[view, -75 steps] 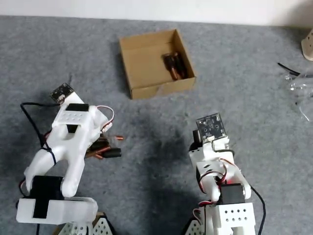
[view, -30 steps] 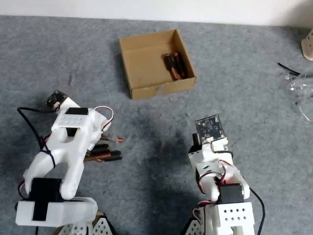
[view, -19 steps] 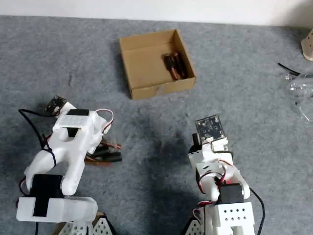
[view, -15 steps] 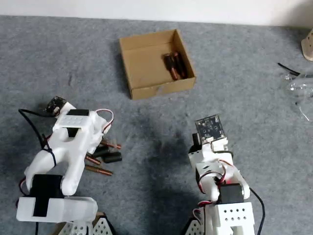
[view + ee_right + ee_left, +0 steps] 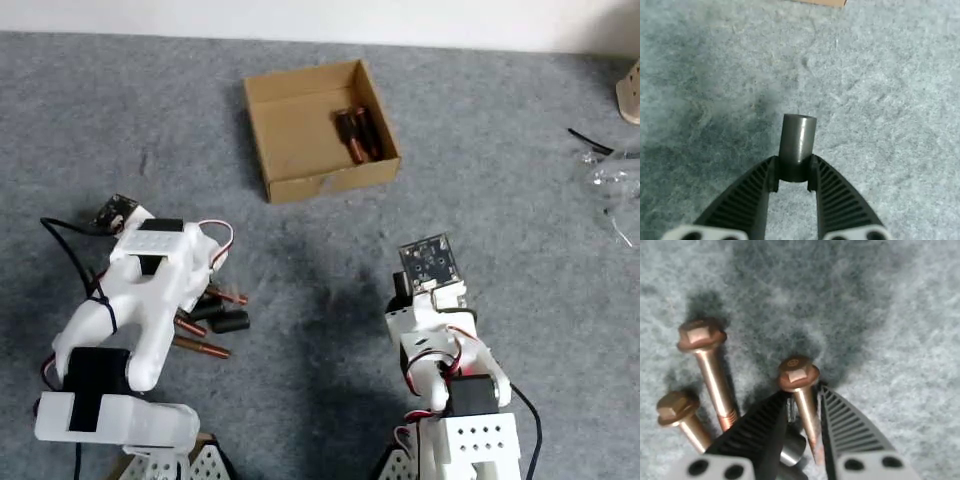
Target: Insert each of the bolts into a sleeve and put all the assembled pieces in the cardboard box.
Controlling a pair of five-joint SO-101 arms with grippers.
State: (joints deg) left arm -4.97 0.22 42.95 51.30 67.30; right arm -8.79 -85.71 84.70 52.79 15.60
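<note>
A dark sleeve (image 5: pixel 796 145) is clamped in the right gripper (image 5: pixel 792 172), its open end pointing away over the grey carpet (image 5: pixel 880 75). At the lower left of the high view, the left gripper (image 5: pixel 804 392) is set low over a copper bolt (image 5: pixel 798 374). The jaws stand narrowly apart on either side of the shank, just behind the head, and no firm clamp is seen yet.

Two other bolts (image 5: pixel 702 335) lie just beside it, and a loose sleeve (image 5: pixel 230 321) is close by. The jaws should therefore be closed on this shank alone, squarely and near the head. That way the threaded end is left free and level for the sleeve's mouth.

The cardboard box (image 5: pixel 330 182) sits at upper centre, with assembled pieces (image 5: pixel 357 135) already inside.
</note>
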